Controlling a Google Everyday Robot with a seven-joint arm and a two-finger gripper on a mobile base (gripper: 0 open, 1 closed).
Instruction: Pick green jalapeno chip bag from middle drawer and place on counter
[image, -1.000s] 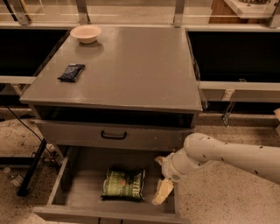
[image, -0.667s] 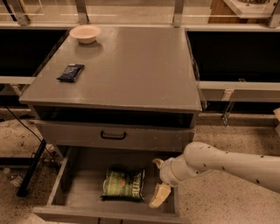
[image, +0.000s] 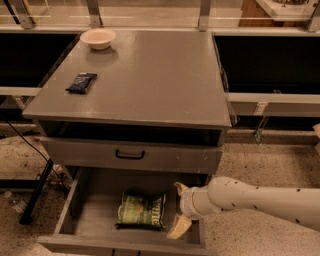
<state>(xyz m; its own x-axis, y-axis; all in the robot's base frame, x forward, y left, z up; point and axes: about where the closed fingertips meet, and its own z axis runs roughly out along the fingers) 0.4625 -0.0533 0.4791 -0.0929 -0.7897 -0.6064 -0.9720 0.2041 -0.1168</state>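
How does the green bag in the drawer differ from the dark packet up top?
The green bag lies in the open drawer; the dark packet on the counter. The green bag is larger and crinkled; the dark packet smaller and flat. Both lie ungripped; the gripper hangs beside the green bag, jaws open.

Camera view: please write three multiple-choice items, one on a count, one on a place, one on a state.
1. How many things lie on the flat grey counter? A one; B two; C four.
2. Where is the crinkled green foil chip bag? A on that counter; B on the ground; C in the open grey middle drawer.
3. How is the robot's claw? A open beside the bag, inside the drawer; B shut on the bag; C above the counter.
Key: 1 B, a pale round bowl and a dark flat packet; 2 C, it lies on the drawer floor; 3 A, its fingers stand apart, holding nothing.
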